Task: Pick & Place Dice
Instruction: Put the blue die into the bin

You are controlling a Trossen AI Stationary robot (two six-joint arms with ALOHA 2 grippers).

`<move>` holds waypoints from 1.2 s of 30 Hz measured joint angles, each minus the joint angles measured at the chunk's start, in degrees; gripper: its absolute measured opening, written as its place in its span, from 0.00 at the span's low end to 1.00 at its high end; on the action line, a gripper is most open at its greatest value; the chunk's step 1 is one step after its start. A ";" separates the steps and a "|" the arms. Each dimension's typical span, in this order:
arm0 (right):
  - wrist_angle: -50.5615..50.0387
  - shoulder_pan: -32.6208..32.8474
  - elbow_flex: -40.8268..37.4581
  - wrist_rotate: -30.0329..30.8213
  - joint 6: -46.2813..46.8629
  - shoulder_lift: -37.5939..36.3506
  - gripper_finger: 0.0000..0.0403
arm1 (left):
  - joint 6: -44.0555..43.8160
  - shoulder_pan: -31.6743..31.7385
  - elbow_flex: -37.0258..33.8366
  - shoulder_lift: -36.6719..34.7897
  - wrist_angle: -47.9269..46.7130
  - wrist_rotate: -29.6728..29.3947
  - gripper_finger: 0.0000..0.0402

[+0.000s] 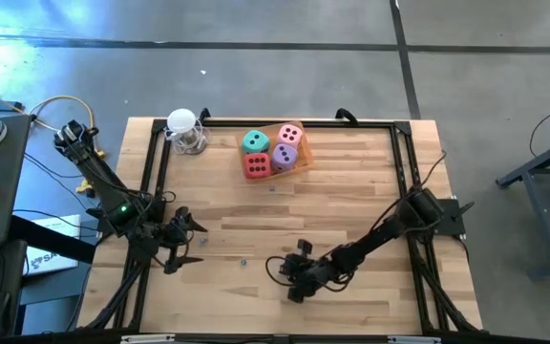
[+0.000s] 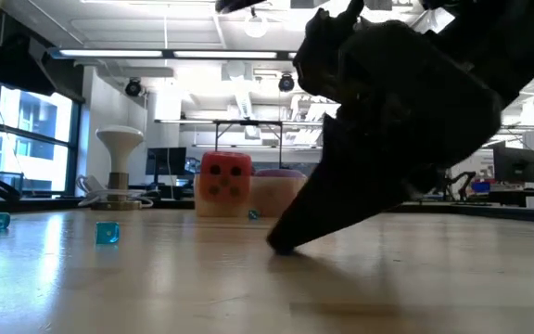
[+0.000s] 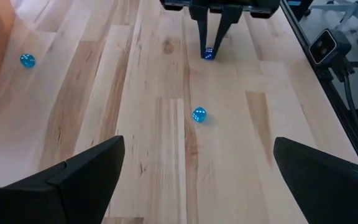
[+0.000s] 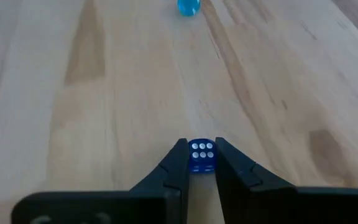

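My right gripper (image 4: 202, 163) is low over the near middle of the table (image 1: 351, 201), shut on a small clear-blue die (image 4: 202, 155) with white pips. Three more small blue dice (image 3: 199, 114) (image 3: 27, 60) lie loose on the wood, two between the two arms and one toward the far side. Four big soft dice, teal (image 1: 254, 142), pink (image 1: 291, 135), purple (image 1: 285, 154) and red (image 1: 256, 165), sit close together on a pale tray at the far middle. My left gripper (image 3: 197, 142) hangs open above the near left of the table (image 1: 184, 239), touching nothing. My right gripper pinches the small blue die by two opposite side faces (image 4: 191, 158), one fingertip (image 4: 178, 163) on each, at the fingers' free ends. The fingers slant down from the table's near right. The die sits square on the wood (image 3: 208, 54), its six-pip face up.
A clear object with a white top (image 1: 185, 131) stands at the far left. A black frame (image 1: 404, 162) runs around the table's edges. Bare wood lies between the arms and the tray.
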 joint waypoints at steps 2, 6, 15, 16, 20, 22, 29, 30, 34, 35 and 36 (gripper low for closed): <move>-3.35 -0.63 -0.20 -0.60 -1.13 -1.98 0.10 | 0.01 0.00 0.00 0.00 -0.01 -0.06 1.00; -14.02 -1.69 -0.59 1.06 -3.55 -7.17 0.10 | 0.04 0.00 0.00 0.00 0.02 -0.90 1.00; -43.01 -11.55 -0.59 13.27 6.32 -19.92 0.10 | 4.69 0.02 0.00 0.37 0.04 -7.53 1.00; -43.72 -13.38 -0.59 13.92 5.86 -21.07 0.10 | 5.56 0.02 0.00 0.37 0.04 -8.17 1.00; -41.49 -21.76 -0.48 14.87 -1.02 -24.52 0.10 | 9.54 0.60 0.00 0.37 0.14 -9.18 1.00; -38.11 -26.72 -0.44 13.56 -5.95 -25.07 0.10 | 10.84 1.46 0.00 0.37 0.22 -9.16 1.00; -26.98 -42.25 -0.26 2.77 -16.07 -24.23 0.10 | 15.70 5.37 0.00 0.37 0.22 -9.16 1.00; -26.86 -43.77 -0.27 1.63 -16.05 -23.97 0.11 | 16.45 5.95 0.00 0.37 0.22 -9.16 1.00; -26.34 -47.94 -0.35 -2.96 -16.44 -23.92 0.12 | 19.70 8.38 0.00 0.37 0.22 -8.57 1.00; -25.95 -48.58 -0.27 -4.33 -16.44 -23.95 0.12 | 20.58 8.90 0.00 0.37 0.22 -8.28 1.00; -25.78 -49.05 -0.26 -5.78 -16.43 -23.95 0.12 | 21.23 9.49 0.00 0.37 0.23 -8.09 1.00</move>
